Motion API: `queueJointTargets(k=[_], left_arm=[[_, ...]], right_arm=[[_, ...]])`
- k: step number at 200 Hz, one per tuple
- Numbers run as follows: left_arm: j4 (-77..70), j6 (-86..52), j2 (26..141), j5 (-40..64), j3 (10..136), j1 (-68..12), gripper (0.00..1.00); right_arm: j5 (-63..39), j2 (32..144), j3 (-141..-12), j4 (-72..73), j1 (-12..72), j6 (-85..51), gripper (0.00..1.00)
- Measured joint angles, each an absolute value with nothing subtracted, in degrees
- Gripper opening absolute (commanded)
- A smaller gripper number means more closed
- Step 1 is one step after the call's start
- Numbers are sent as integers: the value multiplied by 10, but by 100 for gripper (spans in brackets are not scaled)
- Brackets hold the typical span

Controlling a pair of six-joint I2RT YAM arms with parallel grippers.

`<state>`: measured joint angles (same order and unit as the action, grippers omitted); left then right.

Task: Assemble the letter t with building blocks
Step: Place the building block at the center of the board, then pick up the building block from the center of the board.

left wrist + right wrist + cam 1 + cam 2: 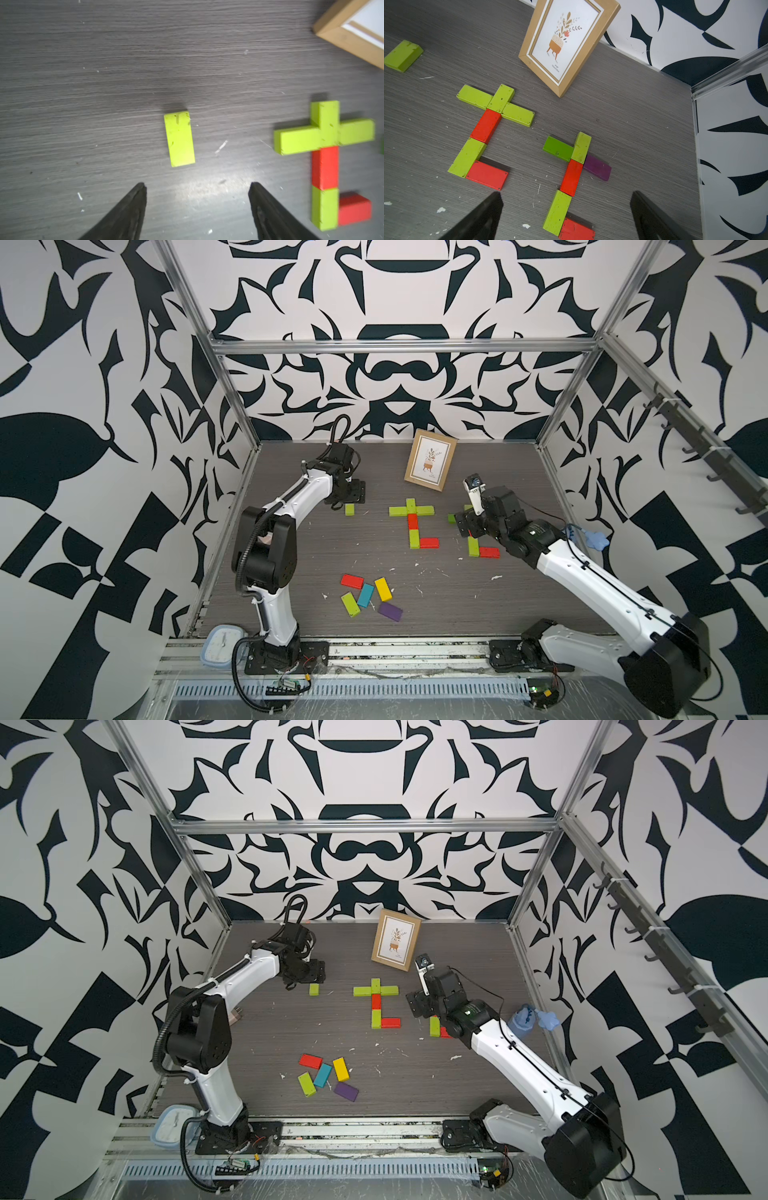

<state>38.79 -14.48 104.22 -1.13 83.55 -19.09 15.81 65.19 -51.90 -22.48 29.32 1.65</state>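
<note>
Left pincer (197,184) spread, poised near lime block (179,139).

You are seeing printed words in just one place: on the picture frame (566,47) by the back wall. In the right wrist view, two tiny lines of print (555,68) are sitting on its white card, under the drawn plant pot. The lower line is looking like "10cm x 15cm". The upper one is too small to be sure of. On the table, the middle block shape (485,126) is reading as a small letter t.
</note>
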Motion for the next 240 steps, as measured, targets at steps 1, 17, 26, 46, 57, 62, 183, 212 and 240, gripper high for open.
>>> queueJointTargets(k=[1,17,26,46,57,62,183,212,240], left_arm=[[389,-145,1040,-10,834,-191,82],[399,-143,1011,2,819,-191,82],[403,-143,996,8,809,-191,82],[416,-146,960,18,779,-191,82],[423,-149,938,22,758,-191,81],[425,-151,929,24,749,-191,81],[448,-337,665,67,507,-237,77],[435,-399,644,79,452,-266,74],[429,-448,635,97,409,-285,73]], right_arm=[[158,652,-519,-225,293,17,99],[161,657,-519,-225,293,17,99],[163,658,-519,-225,293,17,99],[166,658,-519,-225,293,17,99],[168,658,-519,-224,293,17,99],[168,658,-519,-224,293,17,99],[172,672,-519,-224,293,17,99],[172,677,-519,-224,293,17,99],[172,677,-519,-224,293,16,99]])
